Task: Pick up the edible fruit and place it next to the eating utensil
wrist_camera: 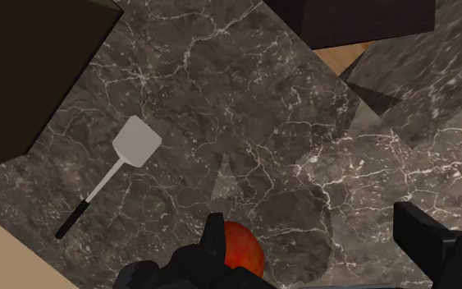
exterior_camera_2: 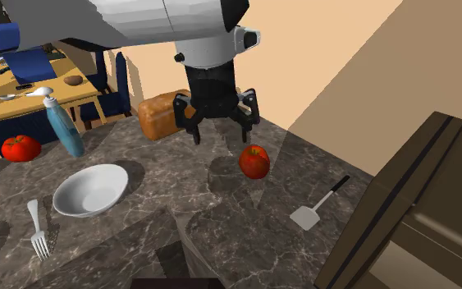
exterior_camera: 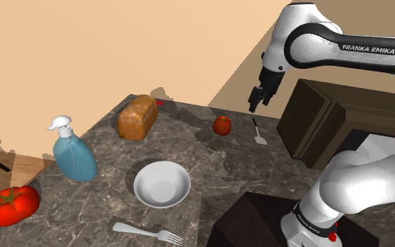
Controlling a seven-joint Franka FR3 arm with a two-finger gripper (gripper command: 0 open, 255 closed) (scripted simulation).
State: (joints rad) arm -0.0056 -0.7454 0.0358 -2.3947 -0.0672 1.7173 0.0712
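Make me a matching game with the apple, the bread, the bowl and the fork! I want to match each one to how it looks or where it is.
Things:
1 apple
2 bread
3 bowl
4 fork

Clues:
A white, round, empty
B grey, lying flat near the bowl
C red, close to the open claw
D brown

Pairs: 1-C, 2-D, 3-A, 4-B

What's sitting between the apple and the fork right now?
The white bowl sits roughly midway between the apple and the fork, as the shoulder view shows.
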